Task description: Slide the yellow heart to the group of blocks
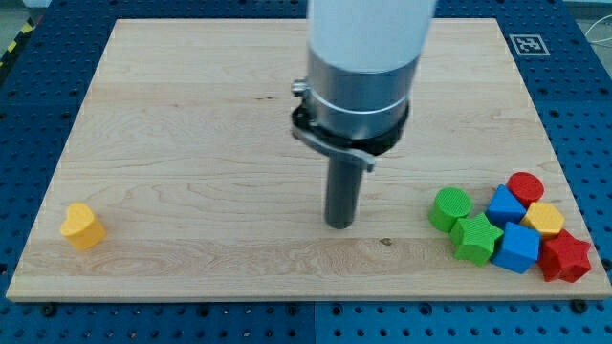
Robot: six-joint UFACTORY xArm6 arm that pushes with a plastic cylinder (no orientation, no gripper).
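Observation:
The yellow heart (pixel 82 225) lies alone near the board's bottom left corner. A group of blocks sits at the bottom right: a green cylinder (pixel 449 208), a green star (pixel 475 238), a blue block (pixel 505 205), a blue cube (pixel 518 248), a red cylinder (pixel 525 187), a yellow hexagonal block (pixel 544 220) and a red star (pixel 565 257). My tip (pixel 339 225) rests on the board between them, nearer the group, about 100 px to the left of the green cylinder and far to the right of the heart.
The wooden board (pixel 191 115) lies on a blue perforated table. A black-and-white marker (pixel 527 44) sits at the board's top right corner. The arm's white and grey body (pixel 363 67) hangs over the board's top middle.

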